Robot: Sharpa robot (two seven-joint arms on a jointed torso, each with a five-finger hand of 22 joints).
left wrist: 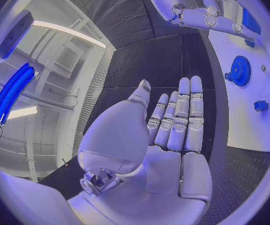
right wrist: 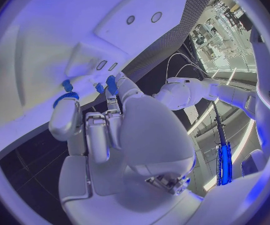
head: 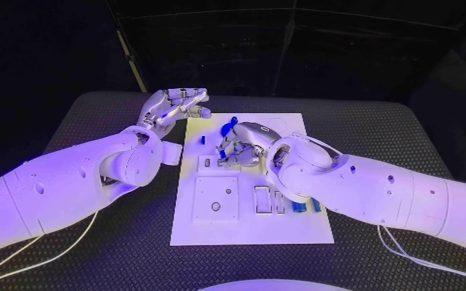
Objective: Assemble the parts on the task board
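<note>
Here, a flat white rectangular task board (head: 248, 227) on the black textured surface (head: 388, 129), between the two arms. Over the board's far half, the silver right hand (head: 245, 144), fingers curled down against the plate. In the right wrist view, fingertips (right wrist: 112, 83) bunched close round a small blue part (right wrist: 67, 85) right at the board face; whether actually pinched or merely touched, cannot tell. Just past that hand, a blue gear-shaped part (head: 228, 128) on the board, seen in the left wrist view as a round toothed blue disc (left wrist: 239, 71) flat on the white plate. Beside the right hand on its inner side, a small blue peg (head: 203, 139) standing on the board. Nearer the robot than the right hand, a raised white square block (head: 215, 198) with a round hole, then a row of rectangular slots (head: 264, 199), and blue pieces (head: 312, 205) close under the right forearm.

Off the board's far left corner, the silver left hand (head: 177, 106), above the surface and holding nothing. In the left wrist view, palm open and fingers (left wrist: 186, 116) stretched straight and side by side, thumb apart, well clear of the gear. Near its fingertips there, the same small blue peg (left wrist: 261, 105) on the board.
</note>
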